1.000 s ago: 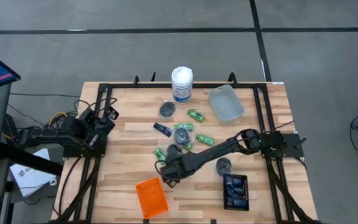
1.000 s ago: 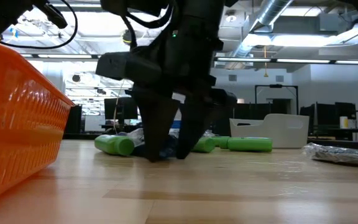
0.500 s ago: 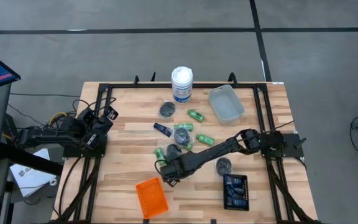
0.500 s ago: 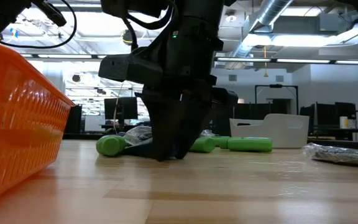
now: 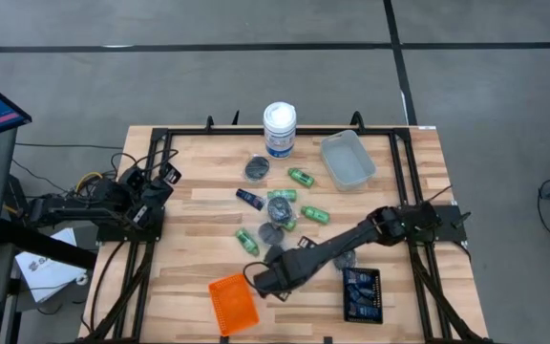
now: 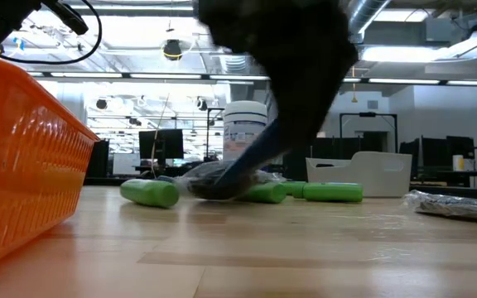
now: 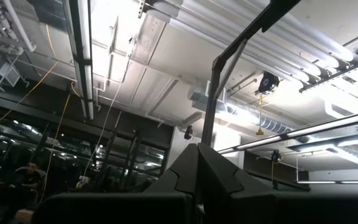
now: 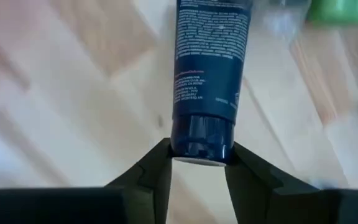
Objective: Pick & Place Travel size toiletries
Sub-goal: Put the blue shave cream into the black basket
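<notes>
Right tool (image 8: 196, 163) clenched on dark blue tube (image 8: 207, 68) by its cap end, lifted off the table (image 5: 189, 277), lower centre of the high view beside the orange tray (image 5: 232, 304).
Keep the pinch firm and the tube level, since a cap-end hold could let it swing. Left tool (image 5: 165, 177) parked at table's left edge; its grip is closed.
</notes>
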